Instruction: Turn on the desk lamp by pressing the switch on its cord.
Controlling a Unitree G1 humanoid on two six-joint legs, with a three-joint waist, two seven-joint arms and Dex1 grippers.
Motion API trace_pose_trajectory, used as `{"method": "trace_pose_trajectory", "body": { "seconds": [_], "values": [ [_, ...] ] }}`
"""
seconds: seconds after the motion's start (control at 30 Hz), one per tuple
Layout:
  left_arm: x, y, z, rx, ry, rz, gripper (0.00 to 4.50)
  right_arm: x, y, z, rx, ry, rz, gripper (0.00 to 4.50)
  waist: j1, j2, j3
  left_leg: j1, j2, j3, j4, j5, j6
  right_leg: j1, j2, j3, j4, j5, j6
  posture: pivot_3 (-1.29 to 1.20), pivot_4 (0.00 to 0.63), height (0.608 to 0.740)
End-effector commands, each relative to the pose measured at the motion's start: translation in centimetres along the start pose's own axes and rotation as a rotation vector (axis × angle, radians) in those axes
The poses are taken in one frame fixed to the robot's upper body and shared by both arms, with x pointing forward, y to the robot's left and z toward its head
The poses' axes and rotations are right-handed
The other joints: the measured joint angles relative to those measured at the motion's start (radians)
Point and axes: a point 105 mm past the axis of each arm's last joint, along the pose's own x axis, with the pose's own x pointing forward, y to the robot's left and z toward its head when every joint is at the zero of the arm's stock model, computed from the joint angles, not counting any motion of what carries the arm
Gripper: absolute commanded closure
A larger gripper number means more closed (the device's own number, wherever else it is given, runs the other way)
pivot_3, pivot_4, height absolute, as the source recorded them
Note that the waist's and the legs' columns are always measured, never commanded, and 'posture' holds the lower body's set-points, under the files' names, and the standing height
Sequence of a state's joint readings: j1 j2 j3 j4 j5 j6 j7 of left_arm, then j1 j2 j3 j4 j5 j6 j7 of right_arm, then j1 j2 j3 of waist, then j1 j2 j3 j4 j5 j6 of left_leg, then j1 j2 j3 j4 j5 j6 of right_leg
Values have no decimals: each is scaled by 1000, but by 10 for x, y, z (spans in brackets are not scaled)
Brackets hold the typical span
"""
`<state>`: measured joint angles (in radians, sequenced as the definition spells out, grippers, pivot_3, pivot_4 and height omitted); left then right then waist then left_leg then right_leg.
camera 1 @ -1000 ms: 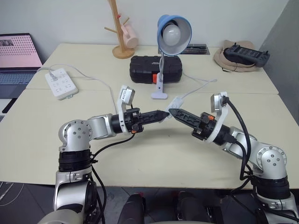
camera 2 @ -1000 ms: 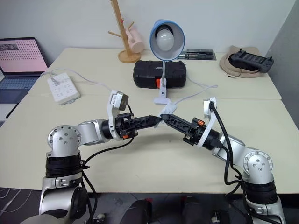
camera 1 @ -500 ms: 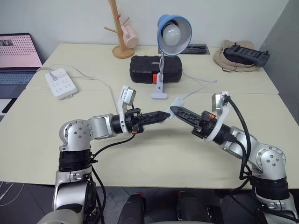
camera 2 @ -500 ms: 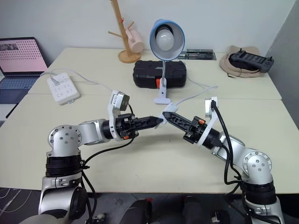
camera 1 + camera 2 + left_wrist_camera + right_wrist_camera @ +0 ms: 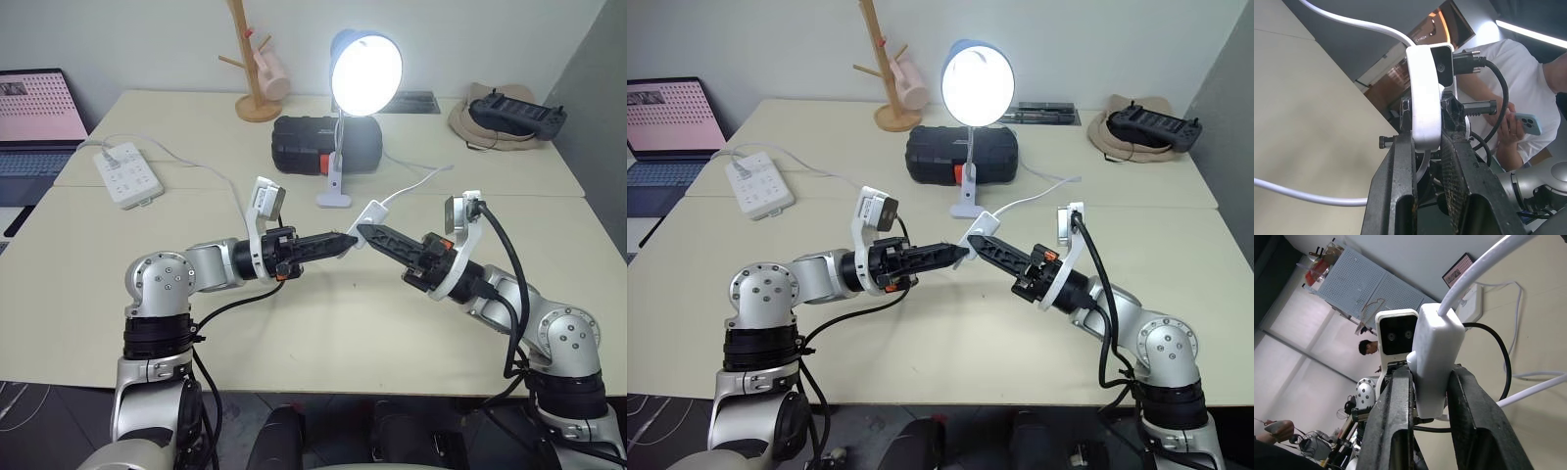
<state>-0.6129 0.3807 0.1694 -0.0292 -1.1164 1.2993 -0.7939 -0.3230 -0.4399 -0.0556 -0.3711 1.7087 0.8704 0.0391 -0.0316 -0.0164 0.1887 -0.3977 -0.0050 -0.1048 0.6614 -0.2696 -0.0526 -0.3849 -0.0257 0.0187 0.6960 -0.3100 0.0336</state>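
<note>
Left eye view: switch [image 5: 375, 211] is lifted just before the lit desk lamp [image 5: 364, 73], pinched by both left claw [image 5: 347, 240] and right claw [image 5: 361, 231]. Pressing looks done; next, release gently.

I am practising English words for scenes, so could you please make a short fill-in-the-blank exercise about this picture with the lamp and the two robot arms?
1. The bulb of the desk lamp is ____.
2. Both the left gripper and the right gripper pinch the white ____ on the cord.
3. The black case lies ____ the lamp.
4. The power strip is ____ in colour.

Missing words: lit; switch; behind; white
</note>
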Motion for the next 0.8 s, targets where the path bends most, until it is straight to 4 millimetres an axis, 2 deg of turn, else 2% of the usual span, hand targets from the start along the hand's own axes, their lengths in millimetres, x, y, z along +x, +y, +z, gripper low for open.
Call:
{"method": "trace_pose_trajectory", "body": {
  "seconds": [0.03,0.13,0.23,0.4,0.53,0.6,0.8],
  "values": [
    [0,-3,5,44,2,14,4119,-1,13,5,-31,-11,49,2564,0,0,0,0,0,0,0,0,0,0,0,0,0,0,0,0,150,740],
    [-1,-2,6,70,18,26,4119,-4,12,4,-40,-2,37,1921,0,0,0,0,0,0,0,0,0,0,0,0,0,0,0,0,150,740],
    [-10,4,20,143,11,81,4119,-21,5,1,-84,34,-36,1197,2,0,0,0,0,0,0,0,0,0,0,0,0,0,0,0,150,740],
    [-23,32,22,408,189,239,4119,-48,-10,0,-287,147,-233,109,5,0,1,-2,-2,4,0,0,0,-1,0,-1,-2,0,0,0,150,740],
    [-33,56,19,614,374,314,4119,-53,-4,4,-620,296,-317,42,3,1,1,-1,0,6,-1,0,0,-1,2,0,-3,0,0,0,150,740],
    [-38,69,9,726,510,331,4119,-53,-2,5,-743,337,-333,42,2,1,1,-2,1,6,-2,0,0,-1,3,0,-4,0,0,0,150,740],
    [-43,101,-2,895,684,354,4119,-54,-6,-4,-866,397,-338,42,5,0,2,-4,0,5,-2,0,0,-2,2,-1,-6,0,0,0,150,740]
  ]
}}
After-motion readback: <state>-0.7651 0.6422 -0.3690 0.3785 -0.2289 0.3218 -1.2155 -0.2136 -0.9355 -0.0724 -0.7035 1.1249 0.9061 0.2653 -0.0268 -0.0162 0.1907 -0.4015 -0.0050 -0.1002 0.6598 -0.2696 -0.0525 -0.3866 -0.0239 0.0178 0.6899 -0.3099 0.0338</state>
